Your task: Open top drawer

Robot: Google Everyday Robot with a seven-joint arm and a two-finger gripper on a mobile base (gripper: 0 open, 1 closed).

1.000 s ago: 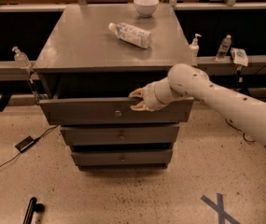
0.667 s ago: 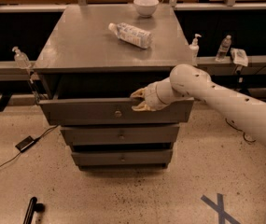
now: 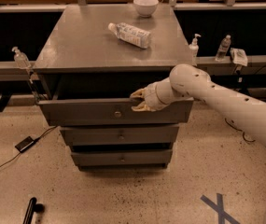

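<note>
The top drawer (image 3: 86, 112) is the widest dark grey drawer of the cabinet. It stands pulled out a little, with a dark gap under the cabinet top. Its small round knob (image 3: 117, 113) is at the centre of the front. My gripper (image 3: 137, 101) is at the upper edge of the drawer front, just right of the knob. Its two pale fingers (image 3: 136, 95) stand apart, one above the other, and do not hold the knob. The white arm (image 3: 216, 99) reaches in from the right.
Two narrower grey drawers (image 3: 121, 135) sit shut below. On the cabinet top (image 3: 76, 45) lie a plastic bottle (image 3: 130, 34) and a white bowl (image 3: 145, 5). Small bottles (image 3: 194, 45) stand on side ledges. A cable and black box (image 3: 26, 143) lie on the floor at left.
The drawer front and my gripper have stayed in place; the gripper has begun to open. Nothing else has moved.
</note>
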